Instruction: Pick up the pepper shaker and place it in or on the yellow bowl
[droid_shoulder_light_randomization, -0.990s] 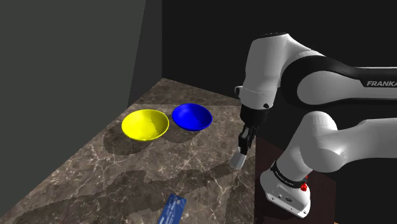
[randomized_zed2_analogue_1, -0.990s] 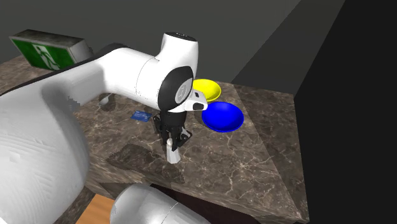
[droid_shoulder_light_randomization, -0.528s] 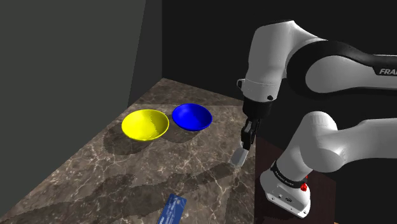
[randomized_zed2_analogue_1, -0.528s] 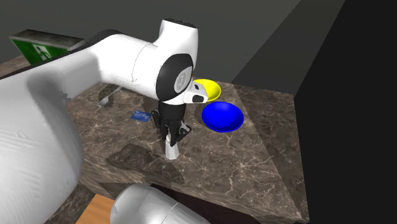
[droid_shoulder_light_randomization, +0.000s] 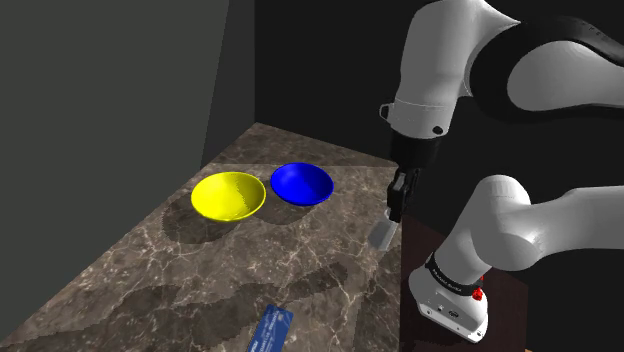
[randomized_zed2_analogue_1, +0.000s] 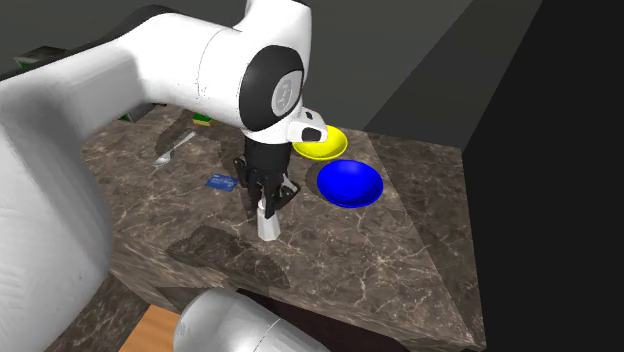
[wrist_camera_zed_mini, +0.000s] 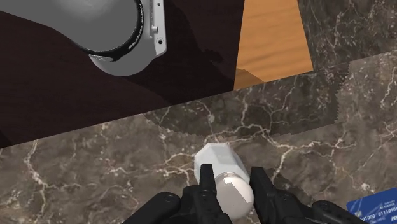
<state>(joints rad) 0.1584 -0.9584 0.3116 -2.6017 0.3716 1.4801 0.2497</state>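
Wrist view — gripper (wrist_camera_zed_mini: 231, 170) clasps pepper shaker (wrist_camera_zed_mini: 219, 159), its sides partly covered.

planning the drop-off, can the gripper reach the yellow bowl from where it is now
Probably yes: the gripper holds the shaker above the counter, and only the low blue bowl sits near the way to the yellow bowl.

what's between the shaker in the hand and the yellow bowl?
Shoulder view: bare dark marbled counter between pepper shaker and yellow bowl; the blue bowl sits just beside that line, next to the yellow one.
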